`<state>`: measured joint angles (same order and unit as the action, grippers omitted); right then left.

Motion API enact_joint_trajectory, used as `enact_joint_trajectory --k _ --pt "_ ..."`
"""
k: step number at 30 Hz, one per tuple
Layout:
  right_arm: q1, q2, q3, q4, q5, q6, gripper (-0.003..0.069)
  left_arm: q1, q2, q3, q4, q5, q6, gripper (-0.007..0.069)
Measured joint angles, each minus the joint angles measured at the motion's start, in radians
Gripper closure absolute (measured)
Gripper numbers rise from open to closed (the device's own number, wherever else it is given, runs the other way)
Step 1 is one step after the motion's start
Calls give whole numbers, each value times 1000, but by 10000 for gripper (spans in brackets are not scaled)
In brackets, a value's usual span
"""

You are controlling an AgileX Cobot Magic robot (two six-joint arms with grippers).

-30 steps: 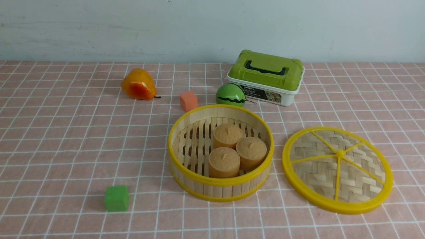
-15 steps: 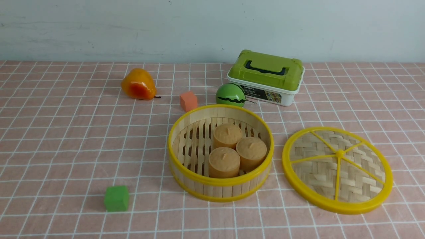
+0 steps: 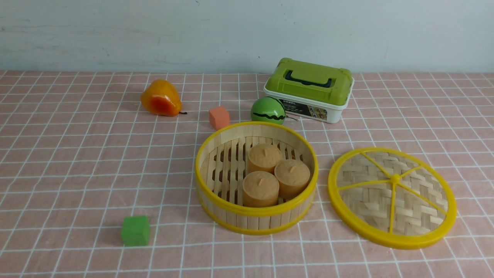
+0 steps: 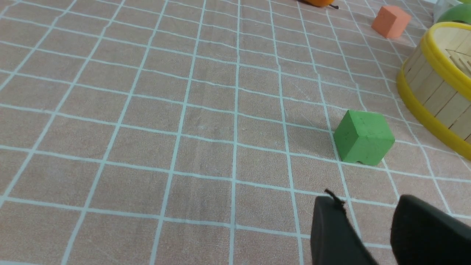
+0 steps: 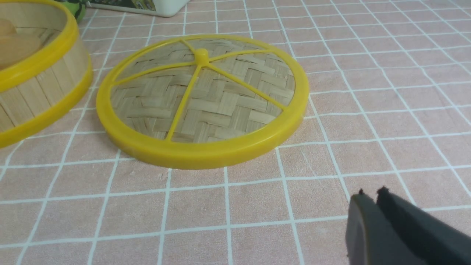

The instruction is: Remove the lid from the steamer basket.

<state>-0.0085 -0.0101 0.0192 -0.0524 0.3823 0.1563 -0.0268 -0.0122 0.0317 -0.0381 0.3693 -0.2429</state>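
The steamer basket (image 3: pixel 216 154) stands open at the table's middle with three tan buns (image 3: pixel 274 175) inside. The lid (image 3: pixel 391 197) lies flat on the cloth just right of it, apart from it; it also shows in the right wrist view (image 5: pixel 202 95). My right gripper (image 5: pixel 371 195) is shut and empty, low over the cloth on the near side of the lid. My left gripper (image 4: pixel 368 202) is open and empty near a green cube (image 4: pixel 363 137); the basket's wall (image 4: pixel 434 92) shows at that view's edge. Neither gripper shows in the front view.
A white box with green handled top (image 3: pixel 308 90), a green melon ball (image 3: pixel 268 110), an orange cube (image 3: pixel 219 117) and an orange pear (image 3: pixel 160 98) stand behind the basket. A green cube (image 3: pixel 135 230) lies front left. Pink checked cloth (image 3: pixel 77 173) covers the table.
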Motion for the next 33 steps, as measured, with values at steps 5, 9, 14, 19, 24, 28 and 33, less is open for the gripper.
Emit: enact_joint_trajectory --k 5,9,14,19,24,28,33 --pt "0 0 0 0 0 0 643 0 0 0 0 0 0 385" --pt "0 0 0 0 0 0 636 0 0 0 0 0 0 385" --pt "0 0 0 0 0 0 631 0 0 0 0 0 0 385" --pt "0 0 0 0 0 0 624 0 0 0 0 0 0 385" --pt "0 0 0 0 0 0 618 0 0 0 0 0 0 385" --pt "0 0 0 0 0 0 614 0 0 0 0 0 0 385" --pt "0 0 0 0 0 0 613 0 0 0 0 0 0 385"
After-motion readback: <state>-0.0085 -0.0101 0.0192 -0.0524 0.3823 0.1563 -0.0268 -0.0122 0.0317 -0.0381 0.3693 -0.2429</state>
